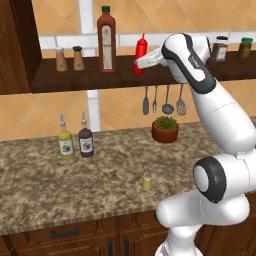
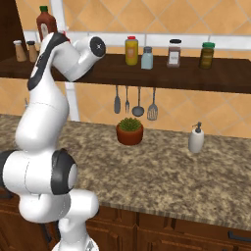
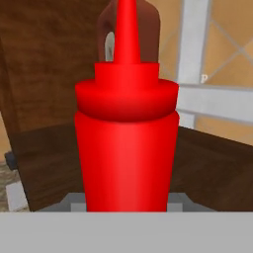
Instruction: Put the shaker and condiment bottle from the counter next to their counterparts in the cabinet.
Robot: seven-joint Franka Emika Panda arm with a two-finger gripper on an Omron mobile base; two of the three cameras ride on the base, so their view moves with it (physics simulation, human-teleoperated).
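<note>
My gripper (image 1: pixel 138 63) is shut on the red condiment bottle (image 1: pixel 141 50), held upright at the cabinet shelf (image 1: pixel 75 79), just right of the tall dark red bottle (image 1: pixel 106 40). I cannot tell whether its base touches the shelf. In the hand view the condiment bottle (image 3: pixel 126 138) stands close between the jaws, with the tall bottle (image 3: pixel 148 29) behind it. The small yellow-green shaker (image 1: pixel 147 181) stands alone on the granite counter (image 1: pixel 60 190) near its front edge. Two brown shakers (image 1: pixel 69 59) stand at the shelf's left end.
A yellow and a dark spouted bottle (image 1: pixel 75 142) stand at the back left of the counter. A potted plant (image 1: pixel 165 129) sits under hanging utensils (image 1: pixel 162 100). Jars and a pale blue shaker (image 2: pixel 147 58) line the shelf's right part. A soap dispenser (image 2: pixel 196 138) stands at the right.
</note>
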